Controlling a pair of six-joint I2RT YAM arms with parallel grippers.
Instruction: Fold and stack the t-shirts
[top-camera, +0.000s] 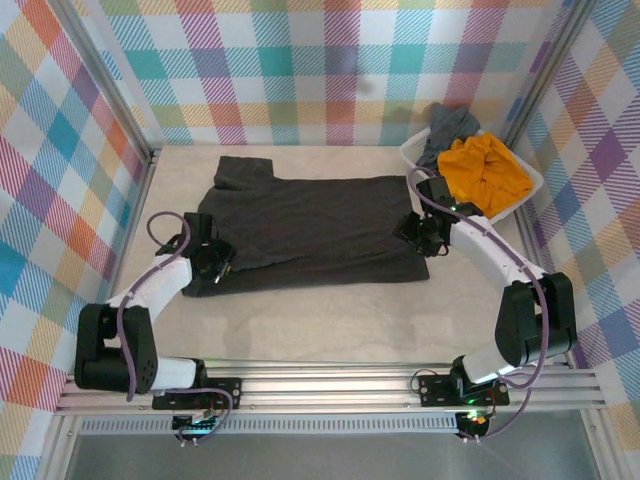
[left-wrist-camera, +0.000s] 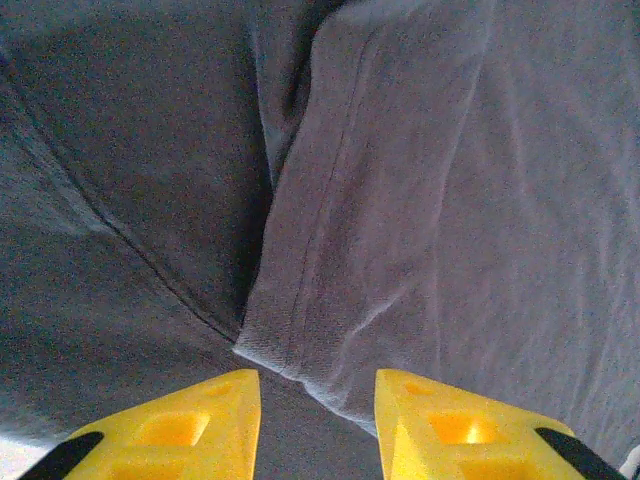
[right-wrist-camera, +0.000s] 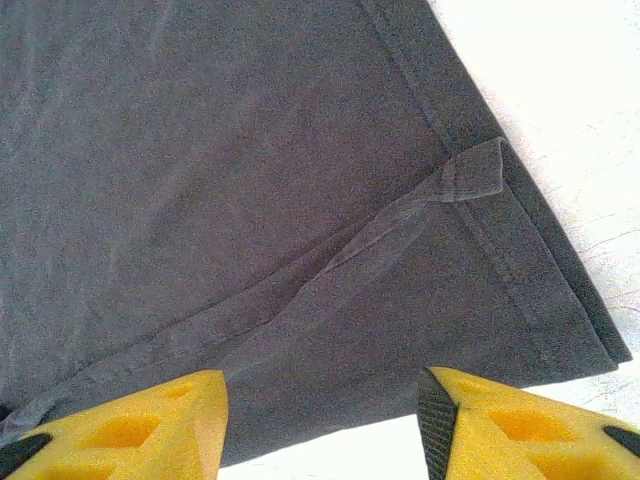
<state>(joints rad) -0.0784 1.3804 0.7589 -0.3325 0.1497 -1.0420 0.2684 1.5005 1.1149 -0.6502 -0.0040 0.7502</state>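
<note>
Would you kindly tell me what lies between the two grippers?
The dark charcoal t-shirt spans the whole stretch between the left gripper and the right gripper, as the top view shows.

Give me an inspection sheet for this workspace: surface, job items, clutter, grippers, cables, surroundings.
Surface: pale table, bare around the spread shirt.
Job's things: dark charcoal t-shirt lies flat mid-table with one sleeve sticking out at the far left. Mustard-orange t-shirt and slate grey t-shirt are bunched in the white basket at the far right.
Clutter: nothing seen.
Grippers: left gripper is open over a folded hem at the shirt's near-left. Right gripper is open over the near-right hem. Neither holds cloth.
Cables: purple cables run along both arms, looping free of the shirt.
Surroundings: plaid walls; aluminium frame at the near edge.
</note>
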